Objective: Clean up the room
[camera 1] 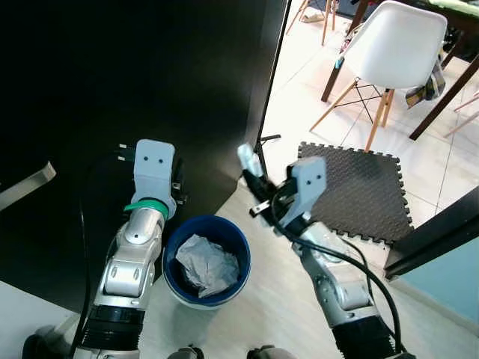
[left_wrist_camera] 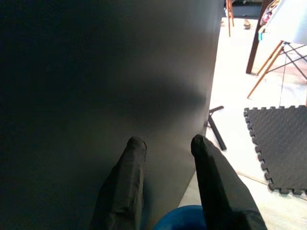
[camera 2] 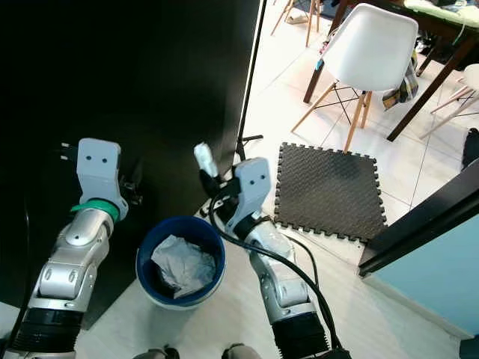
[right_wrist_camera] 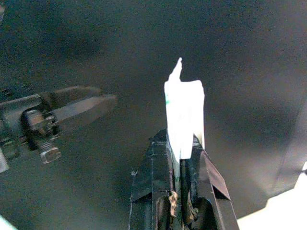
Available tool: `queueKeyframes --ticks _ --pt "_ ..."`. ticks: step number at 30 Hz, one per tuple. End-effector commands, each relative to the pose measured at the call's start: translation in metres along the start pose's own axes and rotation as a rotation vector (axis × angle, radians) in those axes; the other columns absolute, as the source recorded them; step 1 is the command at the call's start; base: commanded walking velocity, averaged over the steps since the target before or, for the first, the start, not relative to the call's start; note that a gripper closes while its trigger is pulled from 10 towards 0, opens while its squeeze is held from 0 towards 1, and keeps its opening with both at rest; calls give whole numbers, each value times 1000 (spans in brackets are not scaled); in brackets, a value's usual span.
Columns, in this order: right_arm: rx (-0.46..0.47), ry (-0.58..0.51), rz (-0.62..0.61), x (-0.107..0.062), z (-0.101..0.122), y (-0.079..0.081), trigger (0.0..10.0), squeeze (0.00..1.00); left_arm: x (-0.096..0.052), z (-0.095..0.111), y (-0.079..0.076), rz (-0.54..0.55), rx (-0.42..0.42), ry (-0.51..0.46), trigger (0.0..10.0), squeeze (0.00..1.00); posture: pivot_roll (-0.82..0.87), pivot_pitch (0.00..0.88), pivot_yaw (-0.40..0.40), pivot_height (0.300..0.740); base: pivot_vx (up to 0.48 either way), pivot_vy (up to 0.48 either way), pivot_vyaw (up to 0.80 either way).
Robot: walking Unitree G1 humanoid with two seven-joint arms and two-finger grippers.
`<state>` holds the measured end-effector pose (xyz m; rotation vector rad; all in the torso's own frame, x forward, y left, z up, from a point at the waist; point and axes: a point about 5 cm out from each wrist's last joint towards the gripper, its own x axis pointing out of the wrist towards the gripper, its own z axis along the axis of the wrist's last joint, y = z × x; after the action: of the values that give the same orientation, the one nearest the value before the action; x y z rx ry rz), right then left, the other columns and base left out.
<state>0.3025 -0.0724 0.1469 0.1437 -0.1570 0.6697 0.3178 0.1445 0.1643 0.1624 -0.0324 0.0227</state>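
Note:
A blue bin (camera 1: 224,228) stands on the pale floor between my two arms, with crumpled white paper (camera 1: 204,263) lying inside it. My right gripper (camera 1: 255,185) is raised just right of and above the bin's rim, shut on a small white wrapper (camera 1: 246,159) that sticks up past its fingertips; the right wrist view shows the wrapper (right_wrist_camera: 183,108) pinched between the black fingers (right_wrist_camera: 153,163). My left gripper (left_wrist_camera: 168,142) is open and holds nothing, pointing at the black panel just left of the bin.
A tall black panel (camera 1: 135,82) fills the left side close behind the bin. A dark foam mat (camera 1: 359,187) lies on the floor to the right. Farther back stand a white chair (camera 1: 393,45) and dark table legs (camera 1: 441,97).

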Motion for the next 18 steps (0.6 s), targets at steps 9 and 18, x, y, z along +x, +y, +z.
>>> queueKeyframes --ticks 9,18 --pt "24 179 80 36 -35 6 10000 0 -67 -34 26 -8 110 162 10000 0 80 227 -41 735 0 0 0" --pt "-7 250 44 53 -52 20 10000 0 -162 -33 65 -151 98 316 10000 0 213 378 -59 735 0 0 0"
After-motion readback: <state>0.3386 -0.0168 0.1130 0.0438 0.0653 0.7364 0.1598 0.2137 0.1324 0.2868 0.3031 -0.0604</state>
